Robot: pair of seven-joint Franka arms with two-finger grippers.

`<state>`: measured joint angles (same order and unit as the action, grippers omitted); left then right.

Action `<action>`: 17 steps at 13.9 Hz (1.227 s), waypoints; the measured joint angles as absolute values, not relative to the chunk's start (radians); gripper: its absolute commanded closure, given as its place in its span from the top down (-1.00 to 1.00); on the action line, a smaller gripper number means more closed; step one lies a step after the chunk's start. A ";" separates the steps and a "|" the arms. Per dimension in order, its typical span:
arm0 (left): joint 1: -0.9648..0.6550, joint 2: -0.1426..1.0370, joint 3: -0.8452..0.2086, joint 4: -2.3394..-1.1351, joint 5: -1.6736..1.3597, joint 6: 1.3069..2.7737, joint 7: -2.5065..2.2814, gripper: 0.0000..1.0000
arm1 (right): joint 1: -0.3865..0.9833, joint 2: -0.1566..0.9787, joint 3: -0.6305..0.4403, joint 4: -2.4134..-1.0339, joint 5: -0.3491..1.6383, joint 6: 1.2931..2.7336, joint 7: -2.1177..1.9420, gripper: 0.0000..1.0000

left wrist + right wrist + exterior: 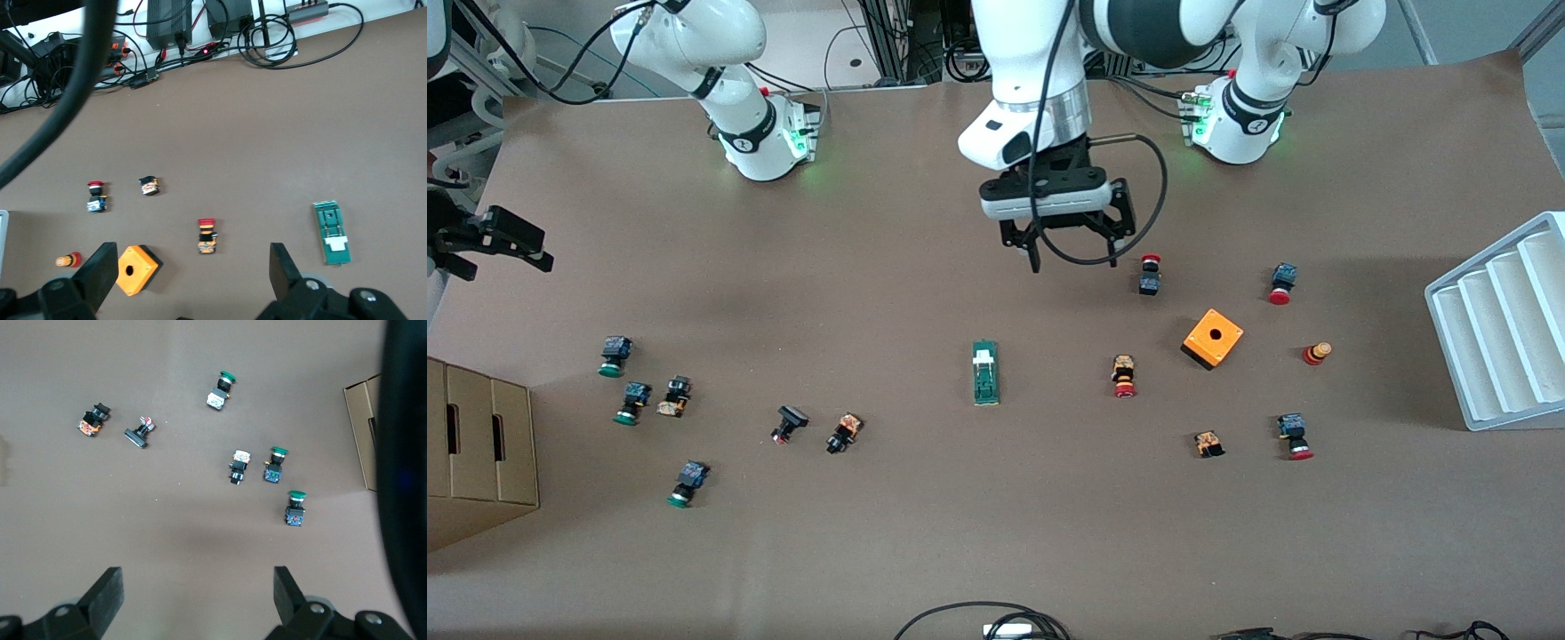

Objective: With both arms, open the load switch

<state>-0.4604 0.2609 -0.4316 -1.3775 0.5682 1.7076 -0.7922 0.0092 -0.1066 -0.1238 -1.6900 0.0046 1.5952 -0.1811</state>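
Note:
The load switch [985, 372], a narrow green bar with a small white block [984, 357], lies flat on the brown table near its middle. It also shows in the left wrist view as the load switch [331, 233], off to one side of the fingers. My left gripper [1074, 260] hangs open over bare table between the switch and the robots' bases, and in its own view the left gripper [192, 267] holds nothing. My right gripper [516, 244] is up at the right arm's end of the table. In its own view the right gripper [198, 587] is open and empty over bare table.
An orange cube box [1213, 338] and several red push buttons [1125, 376] lie toward the left arm's end, beside a white ridged tray [1498, 338]. Several green push buttons [632, 402] and a cardboard box [476, 449] are at the right arm's end. Cables [983, 618] lie at the front edge.

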 measured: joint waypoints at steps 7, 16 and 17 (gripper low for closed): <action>-0.284 0.245 -0.424 -1.271 0.420 1.605 -0.571 1.00 | 0.010 -0.105 -0.124 -1.690 0.004 1.596 -0.182 1.00; 0.022 0.199 -0.398 -1.304 0.261 1.551 -0.390 1.00 | 0.017 -0.105 -0.124 -1.690 0.004 1.603 -0.182 1.00; 0.034 0.189 -0.379 -1.324 0.260 1.547 -0.380 1.00 | 0.017 -0.105 -0.124 -1.690 0.004 1.603 -0.182 1.00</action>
<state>0.0342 0.1888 -0.3792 -1.3243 0.2595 1.5473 -0.3796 0.0174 -0.1050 -0.1239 -1.6899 0.0043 1.6028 -0.1823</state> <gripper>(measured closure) 0.000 0.000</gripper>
